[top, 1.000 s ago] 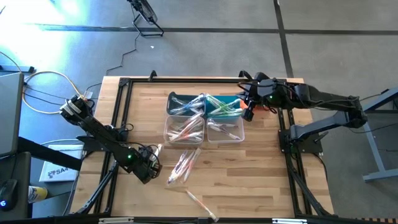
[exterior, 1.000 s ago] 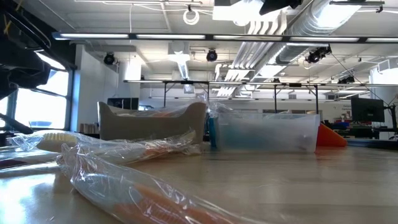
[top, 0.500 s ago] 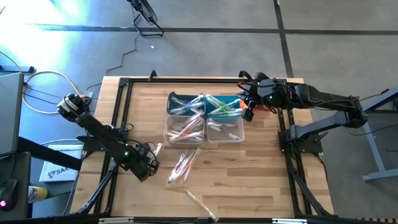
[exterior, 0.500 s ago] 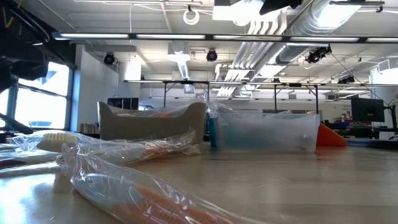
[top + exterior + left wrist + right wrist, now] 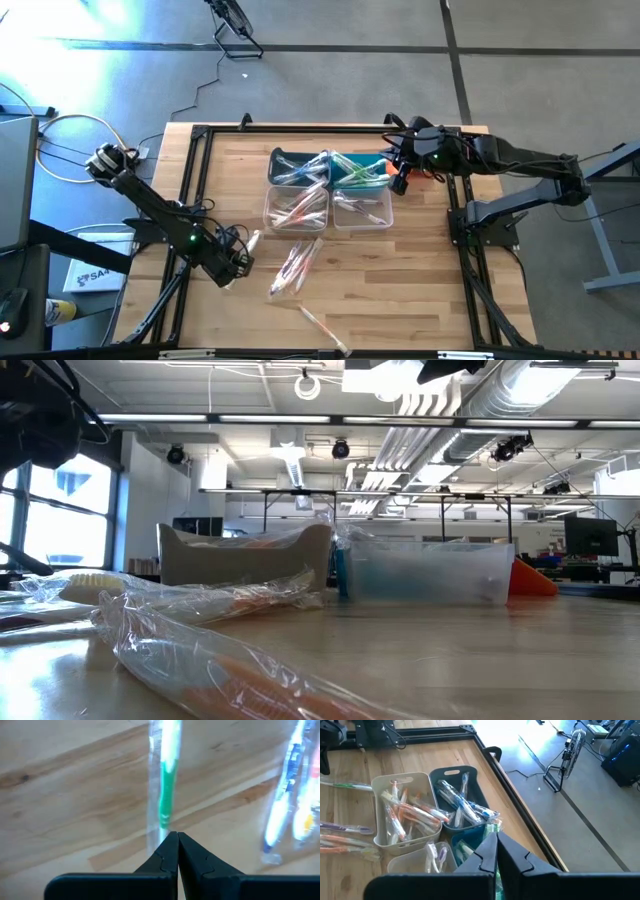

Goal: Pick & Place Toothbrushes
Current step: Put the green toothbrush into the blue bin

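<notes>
Wooden table point(image 5: 400, 290): my left gripper point(image 5: 177, 840), fingers pressed together, pinches the green toothbrush's point(image 5: 167, 785) wrapper at twelve o'clock; thin film may slip free.

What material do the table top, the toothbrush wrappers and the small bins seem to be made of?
Table top: apparently wood, light planks with visible grain and joints, slight sheen.
Toothbrush wrappers: apparently thin clear plastic film; they crinkle and glint.
Bins: seemingly plastic. The pale bin looks smooth and translucent, the dark teal bin opaque with a moulded handle slot.
</notes>
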